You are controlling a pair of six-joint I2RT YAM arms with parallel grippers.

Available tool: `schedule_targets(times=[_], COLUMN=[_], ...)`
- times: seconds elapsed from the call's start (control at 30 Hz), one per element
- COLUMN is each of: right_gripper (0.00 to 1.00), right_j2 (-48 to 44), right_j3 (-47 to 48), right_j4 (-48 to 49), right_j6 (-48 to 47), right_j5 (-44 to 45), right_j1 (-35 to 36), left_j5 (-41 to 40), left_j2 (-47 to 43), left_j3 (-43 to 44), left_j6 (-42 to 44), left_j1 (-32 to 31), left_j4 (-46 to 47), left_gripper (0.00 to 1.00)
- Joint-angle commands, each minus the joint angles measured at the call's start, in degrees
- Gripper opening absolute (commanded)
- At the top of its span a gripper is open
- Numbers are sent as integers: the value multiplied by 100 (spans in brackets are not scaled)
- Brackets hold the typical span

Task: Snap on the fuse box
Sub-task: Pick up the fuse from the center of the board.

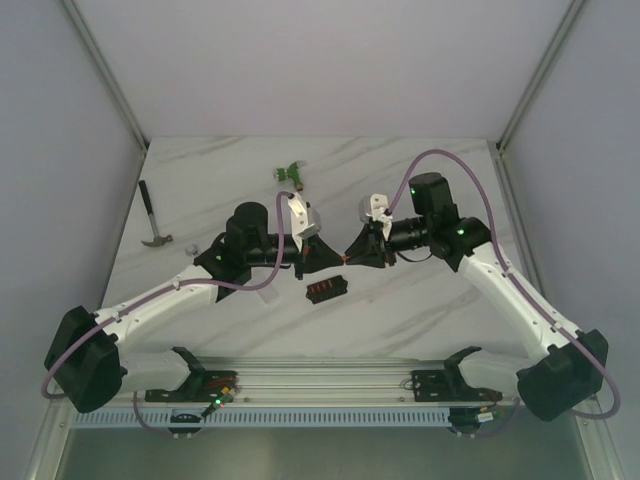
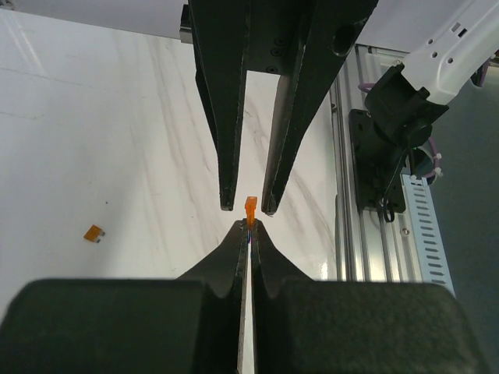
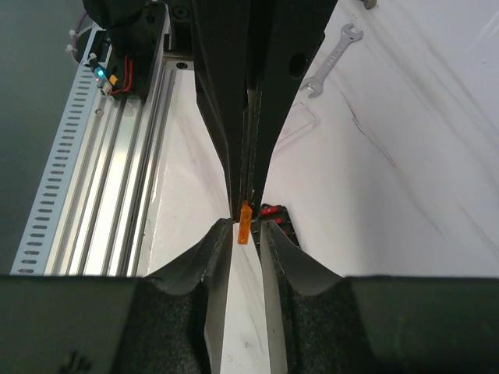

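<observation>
White marble table (image 1: 220, 165), hammer (image 1: 150, 212), green connector (image 1: 291, 174), black fuse box (image 1: 325, 290), wrench (image 3: 333, 58), clear plastic piece (image 3: 300, 125)

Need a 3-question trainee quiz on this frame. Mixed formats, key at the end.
1. True or false: the left gripper is shut on the orange fuse.
2. The right gripper has its jaws: A) shut tight with nothing between them; B) open, one on either side of the fuse, not touching it; C) clamped on the fuse.
3. In the top view, which black block lies on the table just on the near side of the meeting grippers?

Key: 1 true; 2 B; 3 the fuse box.
</observation>
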Motion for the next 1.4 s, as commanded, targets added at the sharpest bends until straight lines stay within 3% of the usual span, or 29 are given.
schedule_targets(times=[0.0, 0.3, 0.4, 0.57, 0.77, 1.07, 1.37], right_gripper=[26, 11, 1, 0, 0, 0, 0], right_j2=[78, 132, 145, 237, 542, 1119, 1843], right_j3=[224, 227, 241, 240, 288, 805, 967], right_j4=[-40, -32, -37, -20, 40, -593, -1016], right_j6=[-59, -30, -19, 375, 1720, 3356, 4803], right_j5=[-275, -390, -380, 115, 1831, 4314, 5959], right_j1=[33, 26, 26, 27, 235, 1012, 1537], left_j5=[180, 163, 85, -555, -2000, -3027, -3347], left_j2=[43, 78, 74, -18, -83, -100, 166], left_j3=[169, 142, 114, -120, -751, -1457, -1649], left_j6=[137, 85, 38, -197, -1310, -3311, -4377], left_j1=[8, -3, -6, 4, 256, 579, 579], left_j4=[47, 108, 109, 150, 330, -96, -416], left_gripper=[0, 0, 0, 22, 45, 60, 67])
